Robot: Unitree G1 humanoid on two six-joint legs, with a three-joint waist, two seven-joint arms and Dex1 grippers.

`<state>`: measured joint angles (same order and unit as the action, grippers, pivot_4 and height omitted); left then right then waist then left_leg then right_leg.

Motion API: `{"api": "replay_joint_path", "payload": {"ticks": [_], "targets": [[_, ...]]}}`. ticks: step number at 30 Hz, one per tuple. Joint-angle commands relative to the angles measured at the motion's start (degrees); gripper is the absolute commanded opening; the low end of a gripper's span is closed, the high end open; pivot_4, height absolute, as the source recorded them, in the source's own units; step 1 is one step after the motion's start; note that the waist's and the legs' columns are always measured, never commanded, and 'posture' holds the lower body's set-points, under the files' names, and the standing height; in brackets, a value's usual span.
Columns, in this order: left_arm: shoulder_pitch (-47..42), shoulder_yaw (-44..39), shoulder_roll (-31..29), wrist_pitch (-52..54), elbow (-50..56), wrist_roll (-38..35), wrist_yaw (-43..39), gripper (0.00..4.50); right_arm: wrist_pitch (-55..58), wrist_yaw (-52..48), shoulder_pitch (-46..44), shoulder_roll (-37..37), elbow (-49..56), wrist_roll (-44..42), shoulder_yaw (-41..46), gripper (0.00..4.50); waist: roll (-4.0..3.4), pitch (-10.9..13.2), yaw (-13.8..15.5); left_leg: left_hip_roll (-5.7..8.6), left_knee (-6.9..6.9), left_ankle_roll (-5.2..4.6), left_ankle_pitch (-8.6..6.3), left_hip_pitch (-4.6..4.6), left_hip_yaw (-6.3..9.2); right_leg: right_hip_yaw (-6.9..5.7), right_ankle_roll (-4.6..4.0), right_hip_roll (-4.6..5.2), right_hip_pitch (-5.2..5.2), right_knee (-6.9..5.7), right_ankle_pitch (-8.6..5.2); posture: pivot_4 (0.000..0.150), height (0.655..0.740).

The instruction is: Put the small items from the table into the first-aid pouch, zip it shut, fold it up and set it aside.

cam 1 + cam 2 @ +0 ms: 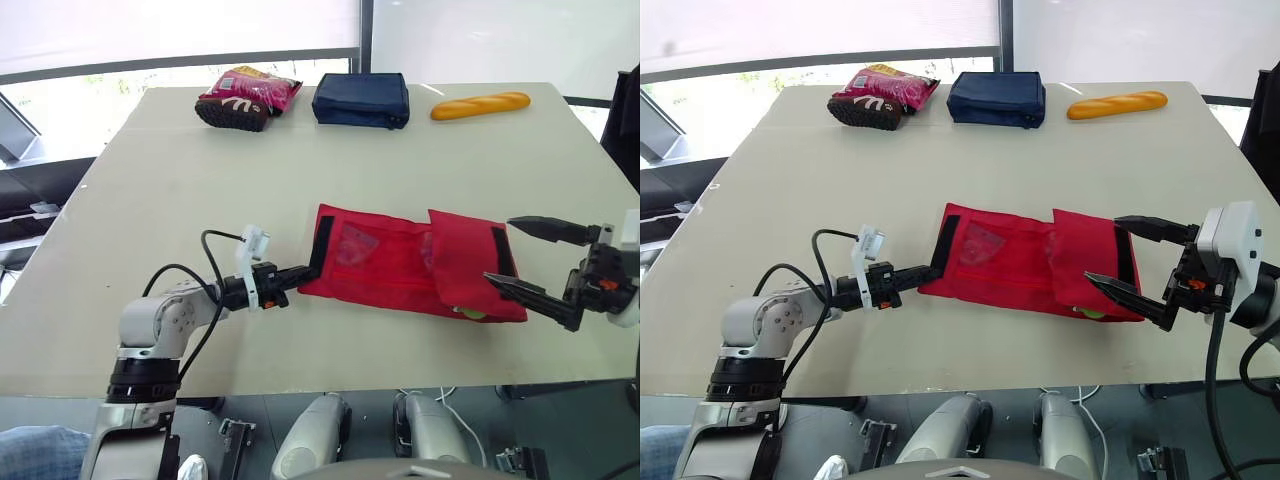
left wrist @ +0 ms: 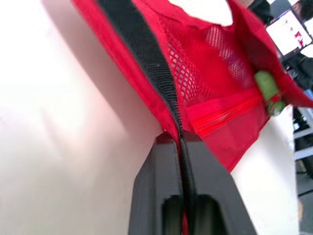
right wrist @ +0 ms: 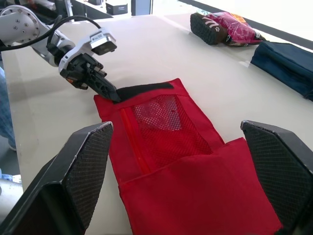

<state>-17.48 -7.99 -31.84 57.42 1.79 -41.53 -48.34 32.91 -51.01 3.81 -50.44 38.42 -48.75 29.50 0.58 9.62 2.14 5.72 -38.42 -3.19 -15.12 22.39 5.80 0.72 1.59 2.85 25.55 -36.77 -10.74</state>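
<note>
The red first-aid pouch (image 1: 380, 260) lies flat in the middle of the table, with its right panel folded over the mesh part. My left gripper (image 1: 305, 270) is shut on the pouch's left edge, at the black strip (image 2: 146, 58). A small green item (image 2: 266, 85) peeks out from under the folded panel at the pouch's near right edge. My right gripper (image 1: 498, 250) stands open at the pouch's right end, one finger on either side of the folded panel, well above it. In the right wrist view the pouch (image 3: 166, 122) lies between my wide-open fingers.
At the far edge of the table (image 1: 150, 200) lie a pink snack bag (image 1: 245, 97), a navy blue pouch (image 1: 361, 99) and a bread loaf (image 1: 480, 104). The table's front edge runs close below both grippers.
</note>
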Motion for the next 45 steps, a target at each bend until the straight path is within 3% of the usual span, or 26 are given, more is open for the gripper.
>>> {"api": "replay_joint_path", "payload": {"ticks": [1, 8, 11, 15, 18, 25, 33, 39, 45], "targets": [[1.4, -3.54, -2.78, 0.44, 2.08, -2.31, -1.51, 0.03, -1.24, -0.15, -1.14, -0.07, 1.31, -1.2, -0.02, 4.5, 0.0, 0.0, -0.21, -0.01, 0.0, 0.0, 0.0, 0.0, 0.0, 0.0, 0.0, -0.01, 0.0, 0.0, 0.0, 0.15, 0.7293], [3.86, -6.0, -13.03, -1.91, -2.29, -1.12, -8.96, 0.03, -1.75, 0.0, -2.13, -0.09, 1.03, -1.13, -1.85, 4.5, 0.0, 0.0, -0.67, -0.02, 0.03, 0.01, 0.0, 0.0, 0.01, 0.0, -0.02, -0.02, 0.03, 0.0, -0.01, 0.15, 0.7293], [2.65, -5.43, -18.45, -4.53, -7.05, 0.83, -13.71, 0.03, -1.62, 1.17, -3.5, -0.11, 0.35, 1.74, -6.38, 4.5, 0.01, 0.0, -1.05, -0.03, 0.05, 0.01, 0.0, 0.0, 0.01, -0.01, -0.03, -0.02, 0.04, 0.0, -0.01, 0.15, 0.7293], [-0.32, -3.88, -20.87, -6.35, -10.24, 1.33, -18.42, 0.03, -2.77, 3.19, -7.76, 2.45, -2.59, 6.3, -14.18, 4.5, 0.0, 0.01, -1.14, -0.03, 0.06, 0.01, 0.0, 0.01, 0.0, -0.04, -0.03, 0.01, 0.08, 0.0, -0.02, 0.15, 0.7293], [-4.16, -3.32, -22.27, -7.51, -11.68, 1.03, -23.15, 0.0, -6.07, 2.26, -12.84, 5.31, -8.16, 14.67, -25.08, 3.13, 0.13, 0.03, -1.18, -0.01, 0.04, 0.01, 0.0, 0.1, 0.01, -0.14, -0.02, 0.08, 0.14, 0.02, -0.01, 0.15, 0.7293], [-10.31, -2.84, -24.17, -7.55, -10.93, -0.43, -31.26, 0.0, -15.01, 0.9, -20.87, 12.5, -24.6, 27.85, -37.41, 0.05, 0.24, 0.04, -1.5, 0.0, 0.04, 0.02, 0.01, 0.07, -0.02, -0.17, -0.08, 0.08, 0.17, 0.0, 0.03, 0.15, 0.7293], [-13.72, -2.49, -22.84, -3.1, -2.78, -4.99, -33.13, 0.0, -16.37, 0.15, -21.98, 15.04, -31.18, 37.23, -45.09, 0.05, 0.29, 0.01, -1.48, 0.01, 0.02, 0.02, 0.01, 0.06, 0.0, -0.19, -0.09, 0.07, 0.15, -0.02, 0.04, 0.15, 0.7293], [-18.88, -0.13, -17.16, 0.38, 2.27, -8.71, -29.82, 0.0, -11.77, 1.55, -23.57, 17.16, -31.14, 40.75, -47.59, 0.05, 0.37, -0.06, -1.75, 0.01, 0.01, 0.04, 0.02, -0.02, -0.01, -0.16, -0.09, 0.04, 0.12, -0.06, 0.04, 0.15, 0.7293], [-22.88, 7.16, -9.29, -0.33, 3.39, -7.17, -27.68, 0.0, -8.91, 2.9, -24.77, 19.01, -31.66, 43.53, -49.74, 0.05, 0.42, -0.12, -2.31, 0.0, 0.05, 0.08, 0.04, -0.21, -0.03, -0.1, -0.1, 0.02, -0.04, -0.09, 0.04, 0.15, 0.7293]]}}
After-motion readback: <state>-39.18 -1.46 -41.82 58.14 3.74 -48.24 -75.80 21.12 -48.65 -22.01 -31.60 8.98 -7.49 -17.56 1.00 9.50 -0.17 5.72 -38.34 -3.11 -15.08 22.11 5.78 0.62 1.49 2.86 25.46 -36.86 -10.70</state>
